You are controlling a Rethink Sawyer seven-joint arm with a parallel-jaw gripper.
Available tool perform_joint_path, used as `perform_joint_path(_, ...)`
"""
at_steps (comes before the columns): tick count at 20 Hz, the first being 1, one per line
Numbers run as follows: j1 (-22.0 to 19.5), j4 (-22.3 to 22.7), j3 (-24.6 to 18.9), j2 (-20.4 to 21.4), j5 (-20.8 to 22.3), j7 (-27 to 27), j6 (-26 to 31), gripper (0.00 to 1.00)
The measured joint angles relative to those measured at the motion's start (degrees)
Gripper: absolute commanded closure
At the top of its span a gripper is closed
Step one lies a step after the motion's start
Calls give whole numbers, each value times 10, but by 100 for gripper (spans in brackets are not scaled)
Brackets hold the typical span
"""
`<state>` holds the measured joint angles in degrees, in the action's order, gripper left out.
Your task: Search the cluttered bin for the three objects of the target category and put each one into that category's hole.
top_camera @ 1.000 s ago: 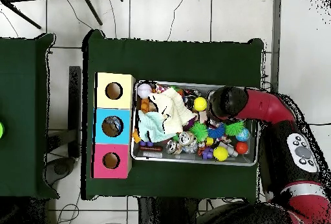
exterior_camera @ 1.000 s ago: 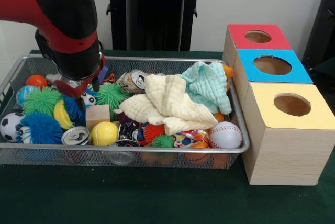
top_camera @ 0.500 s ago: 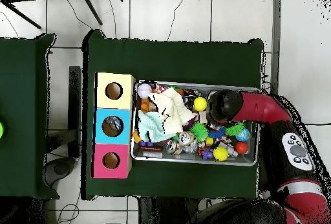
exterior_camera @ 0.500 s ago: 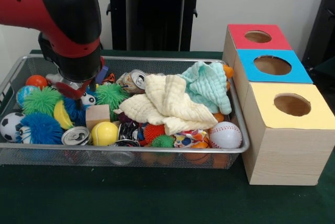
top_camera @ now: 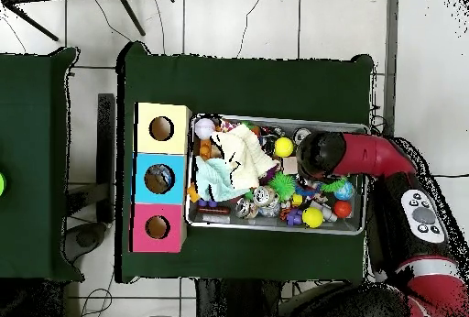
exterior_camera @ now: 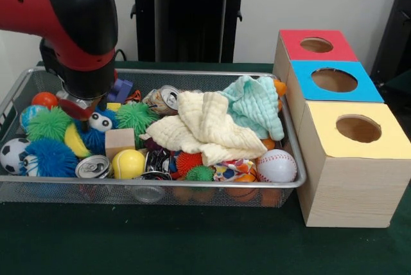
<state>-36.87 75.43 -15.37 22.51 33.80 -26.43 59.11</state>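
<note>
A wire bin [exterior_camera: 192, 187] holds spiky balls in green [exterior_camera: 50, 123] and blue [exterior_camera: 51, 157], a yellow ball [exterior_camera: 128, 164], a baseball [exterior_camera: 277, 166], a soccer ball [exterior_camera: 13, 153] [exterior_camera: 99, 121], crushed cans [exterior_camera: 168, 98] [exterior_camera: 93, 167], a wooden cube [exterior_camera: 120, 141], and cream [exterior_camera: 205, 127] and mint [exterior_camera: 257, 105] cloths. My gripper [exterior_camera: 82, 109] hangs low over the bin's left end, just above a blue spiky ball with googly eyes; the bulky wrist hides its tips. In the overhead view the gripper [top_camera: 314, 156] sits over the bin's [top_camera: 275, 226] right part, near the yellow ball [top_camera: 284, 147].
Three boxes with round top holes stand in a row beside the bin: red [exterior_camera: 318, 45], blue [exterior_camera: 334, 80], yellow [exterior_camera: 358, 128]; overhead they are yellow [top_camera: 162, 128], blue [top_camera: 158, 179], red [top_camera: 157, 227]. An orange ball [exterior_camera: 45, 99] and purple block [exterior_camera: 121, 87] lie near the gripper.
The wrist has shifted slightly left in the front view and come down a little, so the blue spiky ball's googly eyes and purple block show more. The bin's contents look unmoved.
</note>
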Motion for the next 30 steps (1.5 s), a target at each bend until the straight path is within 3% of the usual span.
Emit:
perform_joint_path(11, -20, 7, 0, 0, 5, 0, -18, 0)
perform_joint_path(30, -86, 81, -33, 0, 3, 0, -151, 0)
